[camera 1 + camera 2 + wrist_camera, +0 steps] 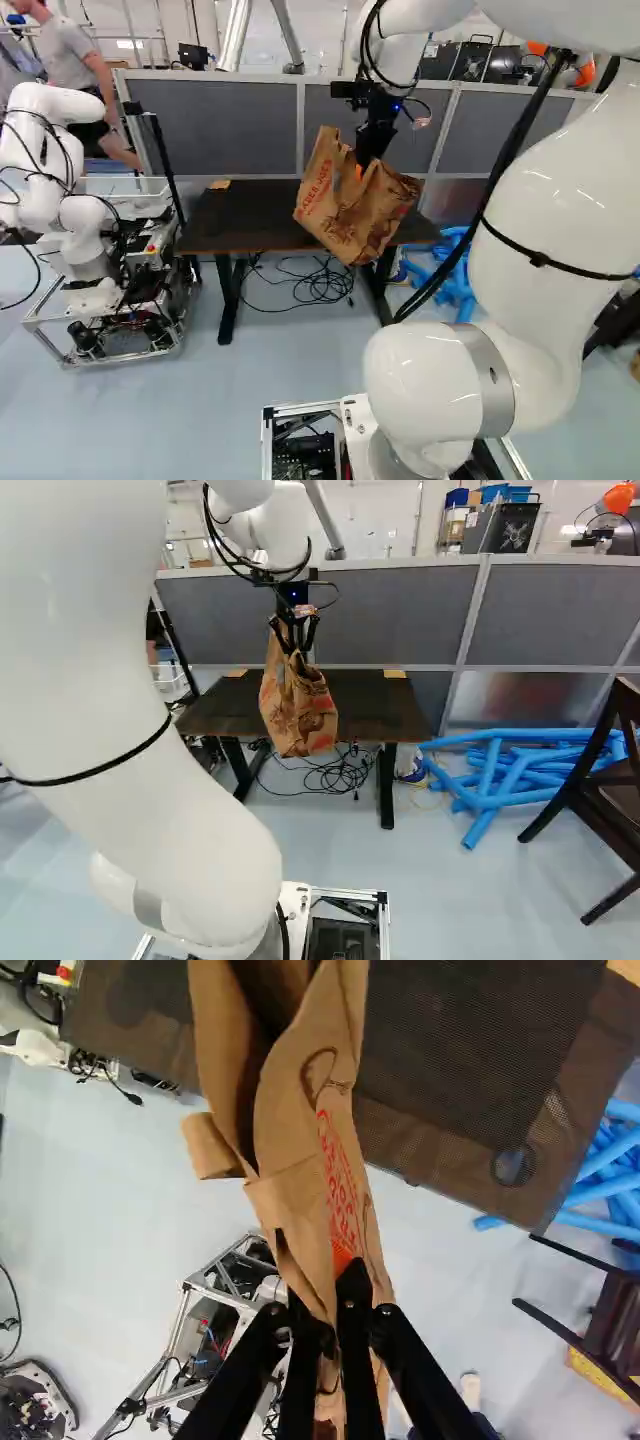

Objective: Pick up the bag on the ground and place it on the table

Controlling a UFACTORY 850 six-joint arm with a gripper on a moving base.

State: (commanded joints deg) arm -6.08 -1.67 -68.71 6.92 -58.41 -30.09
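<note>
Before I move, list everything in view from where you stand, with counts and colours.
Paper bag: one, brown with red print, gripped in the claw
Table: one, dark brown, ahead of the arm
Tan pieces: two, on the table's far edge
Cables: a tangle, black, under the table
Tubes: several, blue, right of the table in the right base view
Chair: one, dark, nearer than the tubes
Partition: one, grey, behind the table
Another robot: one, white, left base view's left
Arm: one, white
Claw: one, black
</note>
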